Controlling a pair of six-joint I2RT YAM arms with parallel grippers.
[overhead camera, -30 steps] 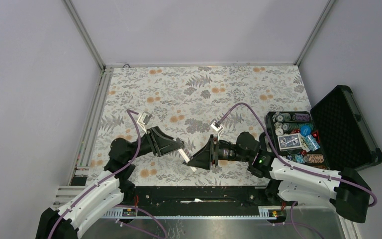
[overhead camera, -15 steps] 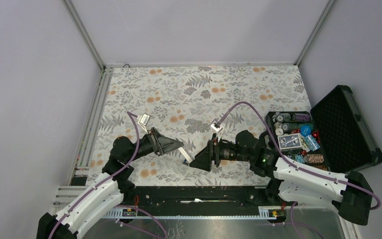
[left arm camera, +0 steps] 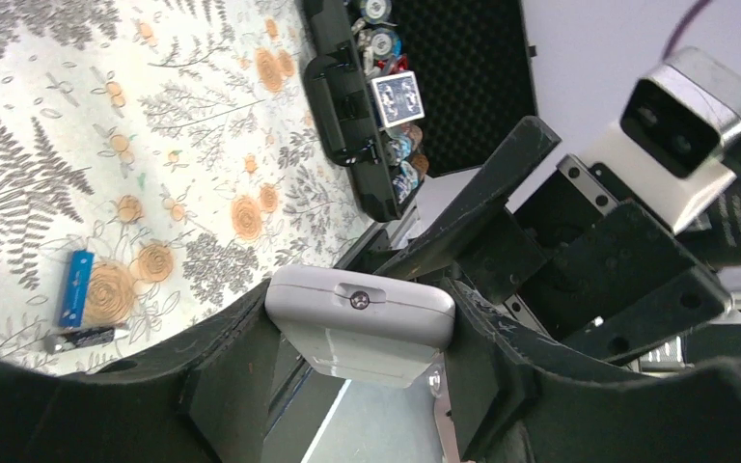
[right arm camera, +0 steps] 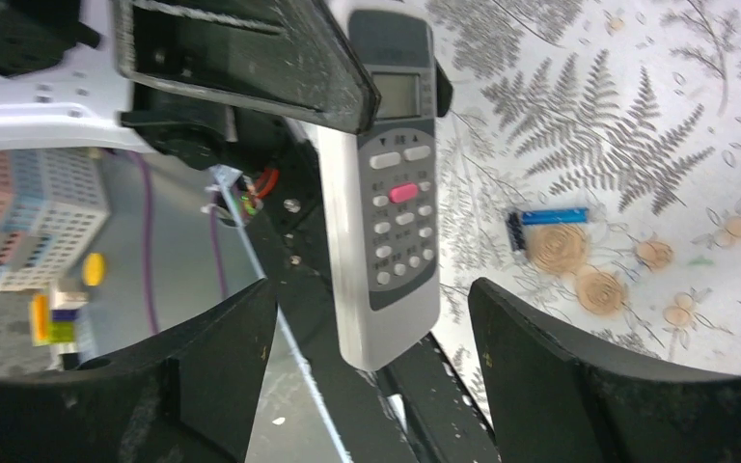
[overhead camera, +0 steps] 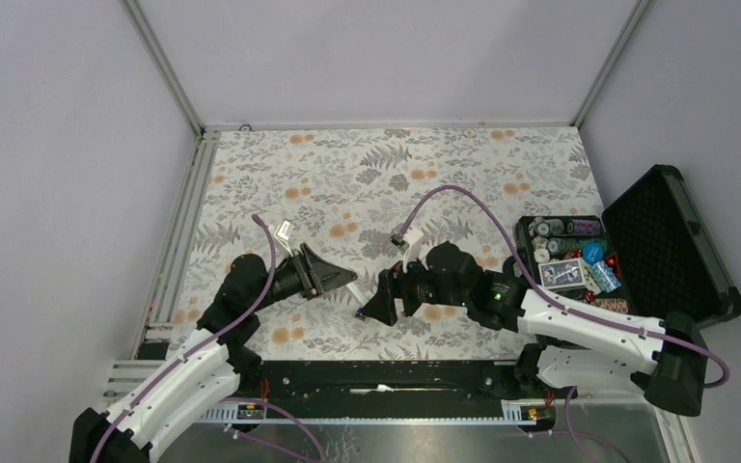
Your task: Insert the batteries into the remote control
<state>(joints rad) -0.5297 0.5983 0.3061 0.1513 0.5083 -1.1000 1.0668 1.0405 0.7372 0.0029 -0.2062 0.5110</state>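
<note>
White remote control [right arm camera: 396, 231] is sitting clamped in the left gripper [overhead camera: 344, 282]; the right gripper [overhead camera: 378, 306] is gaping apart. Only the right wrist view is showing its buttons, lettering unreadable; batteries [left arm camera: 74, 287] are lying on the counter [overhead camera: 347, 183].

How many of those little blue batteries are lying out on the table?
2. One battery lies on the flowered cloth beside an orange bloom. The second battery lies crosswise just off one end of it. More may be hidden from view.

Top camera looks down from behind onto the table [overhead camera: 367, 164]; both close wrist cameras face each other, sharing the remote [right arm camera: 386, 193].
</note>
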